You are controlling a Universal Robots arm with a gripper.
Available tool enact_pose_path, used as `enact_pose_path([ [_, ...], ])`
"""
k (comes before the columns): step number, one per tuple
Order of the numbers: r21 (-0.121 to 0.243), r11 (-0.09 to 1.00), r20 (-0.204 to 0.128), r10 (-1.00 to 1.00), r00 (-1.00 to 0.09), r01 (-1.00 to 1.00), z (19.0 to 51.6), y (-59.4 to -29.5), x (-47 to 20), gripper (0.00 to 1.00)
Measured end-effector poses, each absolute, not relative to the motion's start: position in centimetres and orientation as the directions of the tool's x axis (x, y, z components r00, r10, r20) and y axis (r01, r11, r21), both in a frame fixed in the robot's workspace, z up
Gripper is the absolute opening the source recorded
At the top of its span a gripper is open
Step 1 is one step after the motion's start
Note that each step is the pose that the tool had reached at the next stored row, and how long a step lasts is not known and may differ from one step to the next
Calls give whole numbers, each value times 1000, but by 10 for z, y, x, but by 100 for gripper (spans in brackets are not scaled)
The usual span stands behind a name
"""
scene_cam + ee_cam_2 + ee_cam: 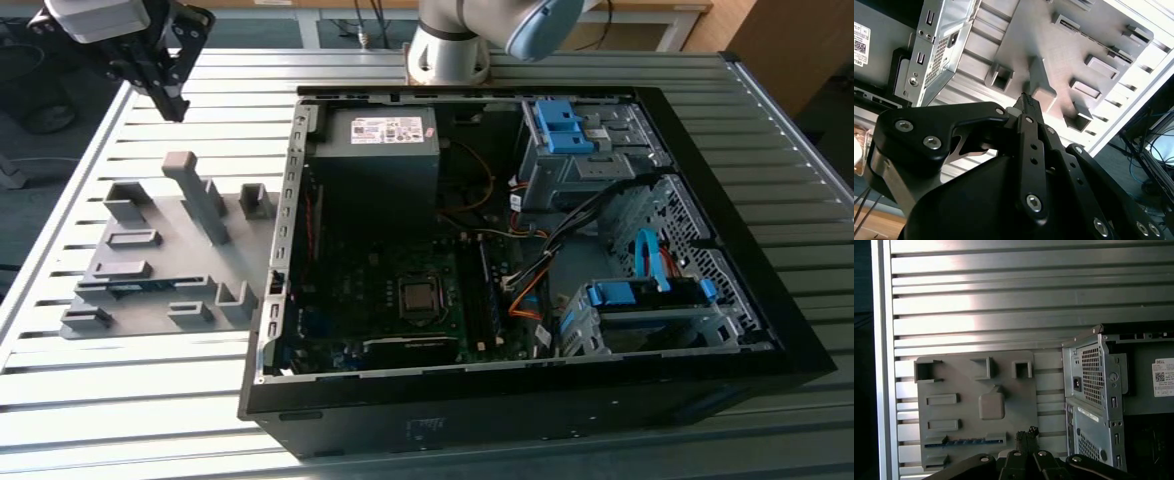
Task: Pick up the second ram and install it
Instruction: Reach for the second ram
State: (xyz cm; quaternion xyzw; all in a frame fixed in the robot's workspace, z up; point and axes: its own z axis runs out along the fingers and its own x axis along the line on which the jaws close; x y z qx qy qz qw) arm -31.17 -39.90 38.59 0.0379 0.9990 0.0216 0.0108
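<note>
The second ram (964,442) is a thin greenish strip lying on edge in a slot of the grey holder plate (1004,370), near one long edge of the plate. In the exterior view the ram (138,287) shows as a dark strip low on the plate (160,225), to the left of the open PC case (534,390). My gripper (170,105) hangs high over the table beyond the plate's far end, its fingers shut together with nothing between them. Both wrist views show the closed fingertips (1026,100) (1027,432) pointing down at the plate.
Grey holder blocks, one tall post (200,200) among them, rise from the plate. Inside the case, the black slot rails (489,290) run beside the processor socket (420,297), with orange cables and blue drive bays to the exterior view's right. The arm's base (447,50) stands behind the case.
</note>
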Motion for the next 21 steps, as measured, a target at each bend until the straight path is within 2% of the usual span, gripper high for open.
enact_pose_path([
  [21,44,996,-20,76,-997,75,385,-401,-332,11],
])
